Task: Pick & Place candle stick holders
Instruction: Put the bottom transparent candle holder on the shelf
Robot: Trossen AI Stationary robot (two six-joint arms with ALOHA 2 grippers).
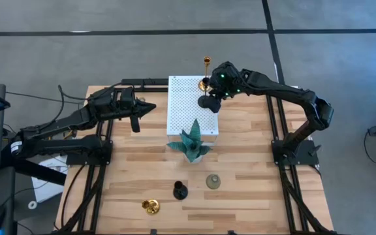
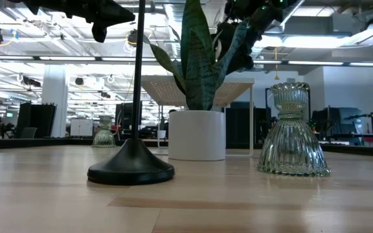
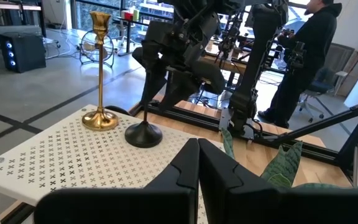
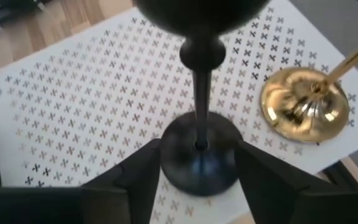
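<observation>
On the white perforated board (image 1: 188, 111) stand a slim gold candle stick holder (image 1: 205, 79) at its far right corner and a black one (image 4: 199, 158) beside it, both upright on their round bases. My right gripper (image 4: 197, 162) hangs over the black holder, slanting down, open, one finger on either side of its stem without touching it. My left gripper (image 3: 197, 168) waits shut above the table, left of the board. Near the front edge are an upright gold holder (image 1: 151, 207), a black one (image 1: 180, 190) and a grey-green one (image 1: 213, 181).
A teal spiky plant ornament (image 1: 191, 143) in a white pot stands just in front of the board. The low view shows another ribbed grey-green holder (image 2: 104, 133) far back on the left. A person (image 3: 303, 56) stands in the room beyond the table.
</observation>
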